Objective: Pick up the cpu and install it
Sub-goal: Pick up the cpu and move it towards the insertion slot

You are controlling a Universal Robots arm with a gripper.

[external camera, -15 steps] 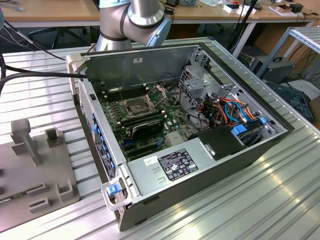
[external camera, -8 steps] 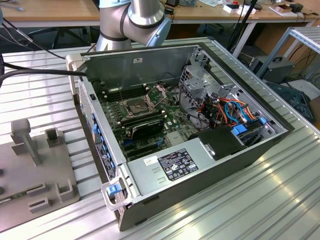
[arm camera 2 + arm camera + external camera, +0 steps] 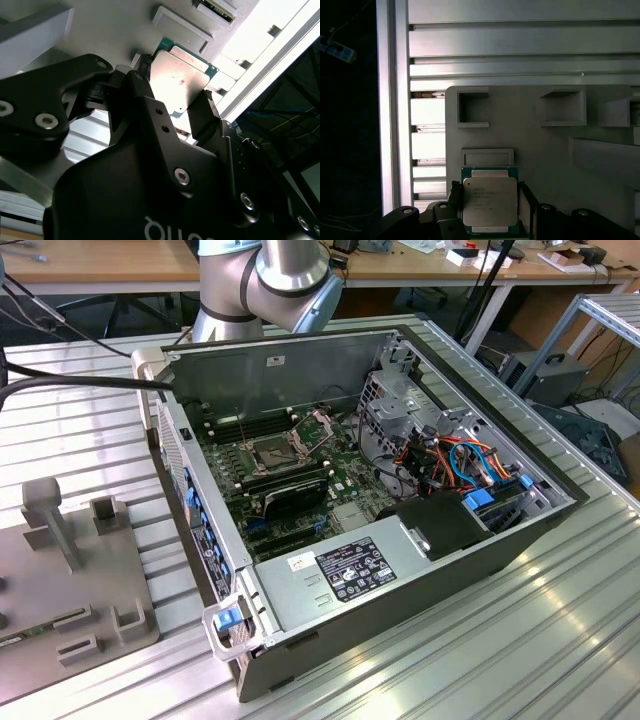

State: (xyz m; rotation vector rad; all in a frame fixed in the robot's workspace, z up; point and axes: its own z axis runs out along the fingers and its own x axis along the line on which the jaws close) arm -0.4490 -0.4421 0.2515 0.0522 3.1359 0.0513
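Observation:
The cpu [image 3: 489, 201] is a square chip with a silver lid on a green board. It sits between the two black fingers [image 3: 525, 201] of my gripper [image 3: 490, 207], which press on its opposite edges. In the second wrist view the cpu [image 3: 178, 80] shows from below the gripper [image 3: 175, 89], its lid lit brightly. It is over the grey fixture plate [image 3: 545, 150], beside a shallow rectangular recess [image 3: 487, 156]. In the exterior view the open socket [image 3: 272, 452] lies on the motherboard inside the open computer case [image 3: 400, 590].
The grey fixture plate [image 3: 100, 585] with raised blocks lies on the ribbed metal table [image 3: 560, 640], at the exterior view's left of the case. The arm's body [image 3: 270, 280] stands behind the case. Cables and drive cage crowd the case's right half, and a silver-grey power supply lies along its near side.

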